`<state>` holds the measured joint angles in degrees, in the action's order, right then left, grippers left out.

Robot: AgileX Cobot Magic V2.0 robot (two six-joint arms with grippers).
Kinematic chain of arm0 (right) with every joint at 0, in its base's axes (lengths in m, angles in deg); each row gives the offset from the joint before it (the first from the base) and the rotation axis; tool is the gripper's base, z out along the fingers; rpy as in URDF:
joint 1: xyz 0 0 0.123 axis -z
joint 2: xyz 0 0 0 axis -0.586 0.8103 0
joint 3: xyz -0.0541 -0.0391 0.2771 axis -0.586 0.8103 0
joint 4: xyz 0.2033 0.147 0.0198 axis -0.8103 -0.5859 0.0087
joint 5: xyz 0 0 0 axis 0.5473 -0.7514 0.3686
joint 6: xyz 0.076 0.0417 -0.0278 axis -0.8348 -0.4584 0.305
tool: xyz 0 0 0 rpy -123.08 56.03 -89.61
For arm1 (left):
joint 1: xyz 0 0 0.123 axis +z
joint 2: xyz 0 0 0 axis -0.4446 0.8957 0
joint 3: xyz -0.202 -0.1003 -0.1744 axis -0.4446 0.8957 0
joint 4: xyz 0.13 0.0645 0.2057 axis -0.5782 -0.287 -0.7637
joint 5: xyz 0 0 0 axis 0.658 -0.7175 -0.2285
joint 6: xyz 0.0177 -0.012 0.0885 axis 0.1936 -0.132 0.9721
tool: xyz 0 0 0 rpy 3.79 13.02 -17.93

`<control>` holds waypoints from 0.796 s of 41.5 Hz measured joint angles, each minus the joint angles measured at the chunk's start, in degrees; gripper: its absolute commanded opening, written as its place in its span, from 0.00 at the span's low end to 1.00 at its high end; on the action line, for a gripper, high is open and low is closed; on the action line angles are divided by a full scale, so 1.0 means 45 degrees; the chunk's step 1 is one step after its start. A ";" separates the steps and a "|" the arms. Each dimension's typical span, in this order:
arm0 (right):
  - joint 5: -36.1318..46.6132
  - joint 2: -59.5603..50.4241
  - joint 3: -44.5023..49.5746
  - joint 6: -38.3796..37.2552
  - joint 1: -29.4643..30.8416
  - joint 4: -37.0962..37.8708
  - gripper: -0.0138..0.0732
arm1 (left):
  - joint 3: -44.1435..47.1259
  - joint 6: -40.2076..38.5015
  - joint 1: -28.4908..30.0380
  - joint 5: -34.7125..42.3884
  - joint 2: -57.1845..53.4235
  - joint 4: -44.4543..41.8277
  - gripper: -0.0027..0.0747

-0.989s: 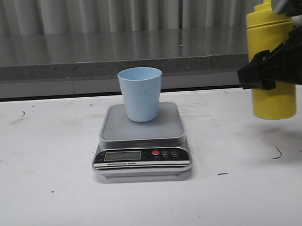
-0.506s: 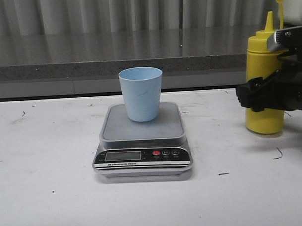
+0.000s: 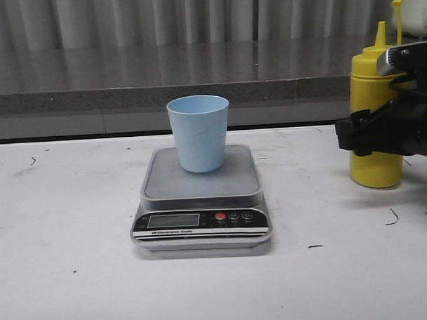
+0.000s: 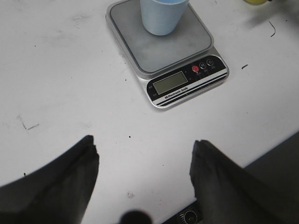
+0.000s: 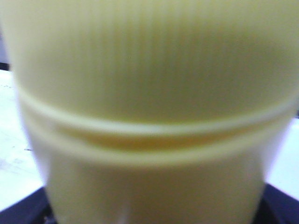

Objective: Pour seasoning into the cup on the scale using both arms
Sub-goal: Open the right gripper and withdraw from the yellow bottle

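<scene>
The cup (image 3: 198, 132) stands upright on the steel platform of the scale (image 3: 201, 202), a little toward its back edge. The scale sits near the middle of the white counter (image 3: 63, 277), its black front panel and display facing the camera.

Off to the right, well apart from the scale, the bottle (image 3: 372, 112) stands upright with its base on the counter — nozzle up, the tethered cap sticking up beside it. The right claw (image 3: 381, 132) is around the bottle's middle, not gripping it; in the right wrist view the yellow bottle (image 5: 149, 112) fills nearly the whole frame, blurred.

The left claw (image 4: 145, 172) hangs over bare counter on the near side of the scale (image 4: 177, 56) — its two dark fingers (image 4: 70, 177) spread wide, nothing between them. The cup (image 4: 163, 16) shows at the edge of that view.
</scene>
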<state>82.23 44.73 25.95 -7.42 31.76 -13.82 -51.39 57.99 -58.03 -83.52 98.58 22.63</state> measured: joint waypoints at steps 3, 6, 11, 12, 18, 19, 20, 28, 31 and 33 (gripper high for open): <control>0.0201 0.0000 -0.0020 -0.0027 0.0000 -0.0050 0.86 | 0.0000 0.0000 0.0000 0.0000 0.0000 0.0000 0.57; 0.0231 -0.0077 0.0056 -0.0197 0.0000 -0.0079 0.86 | 0.0000 0.0000 0.0000 0.0000 0.0000 0.0000 0.57; 0.0261 -0.0461 0.0430 -0.0302 0.0000 -0.0079 0.86 | 0.0000 0.0000 0.0000 0.0011 0.0000 0.0000 0.57; 0.0281 -0.0546 0.0567 -0.0303 0.0000 -0.0102 0.86 | 0.0000 0.0000 0.0000 0.0011 0.0000 0.0000 0.57; 0.0281 -0.1277 0.1546 -0.0332 0.0000 -0.0208 0.86 | 0.0000 0.0000 0.0000 0.0011 0.0000 0.0000 0.57; 0.0281 -0.1461 0.1720 -0.0353 0.0000 -0.0233 0.86 | 0.0000 0.0000 0.0000 0.0011 0.0000 0.0000 0.57; 0.0281 -0.1604 0.1966 -0.0353 0.0000 -0.0234 0.86 | 0.0000 0.0000 0.0000 0.0011 0.0000 0.0000 0.57; 0.0281 -0.3275 0.3870 -0.0378 0.0000 -0.0234 0.86 | 0.0000 0.0000 0.0000 0.0011 0.0000 0.0000 0.57; -0.0138 -0.4128 0.4497 -0.0610 0.0000 -0.0234 0.86 | 0.0000 0.0000 0.0000 0.0011 0.0000 0.0000 0.57; -0.0991 -0.4751 0.4727 -0.0960 0.0000 -0.0234 0.86 | 0.0000 0.0000 0.0000 0.0011 0.0000 0.0000 0.57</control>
<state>77.77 23.36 47.22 -11.73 31.76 -14.88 -51.39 57.99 -58.03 -83.47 98.58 22.63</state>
